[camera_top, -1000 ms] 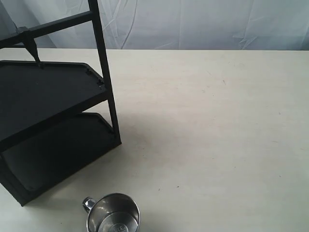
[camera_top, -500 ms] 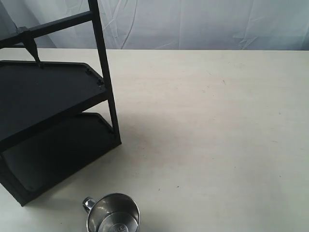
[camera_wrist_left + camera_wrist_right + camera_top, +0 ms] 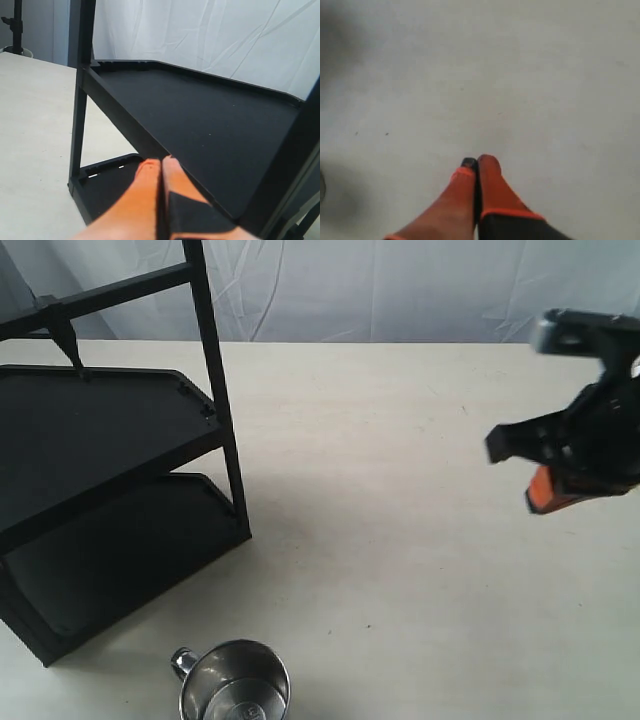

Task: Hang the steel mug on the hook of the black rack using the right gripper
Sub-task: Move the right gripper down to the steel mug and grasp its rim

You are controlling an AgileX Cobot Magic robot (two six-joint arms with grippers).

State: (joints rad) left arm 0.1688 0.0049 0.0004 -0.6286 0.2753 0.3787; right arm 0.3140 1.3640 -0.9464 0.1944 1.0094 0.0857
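The task is at its opening step, the reach for the mug: the right gripper (image 3: 535, 475), a black arm end with orange finger pads and a grey camera block, hangs above the pale cream table (image 3: 420, 490) with its pads pressed together and nothing between them, as the right wrist view (image 3: 476, 162) shows plainly. The shiny cylindrical steel mug with its thin looped handle (image 3: 234, 686) stands upright on the table, well apart from that gripper, lower and far across toward the rack side, its handle turned toward the rack. The large matte black two-tier rack (image 3: 110, 500) stands beyond the mug, farther still from the gripper, and the small black pointed hook (image 3: 68, 348) juts down from its top crossbar, bare. The next move, by judgement, calls for the right gripper to part its pads, travel across to the mug and close on its rim or wall so that the handle loop stays free for the hook. The left gripper (image 3: 161, 165) rests close beside the rack's trays, its pads also together and empty. The table is matte and lightly speckled; a creased white sheet (image 3: 400, 285) closes the room behind.
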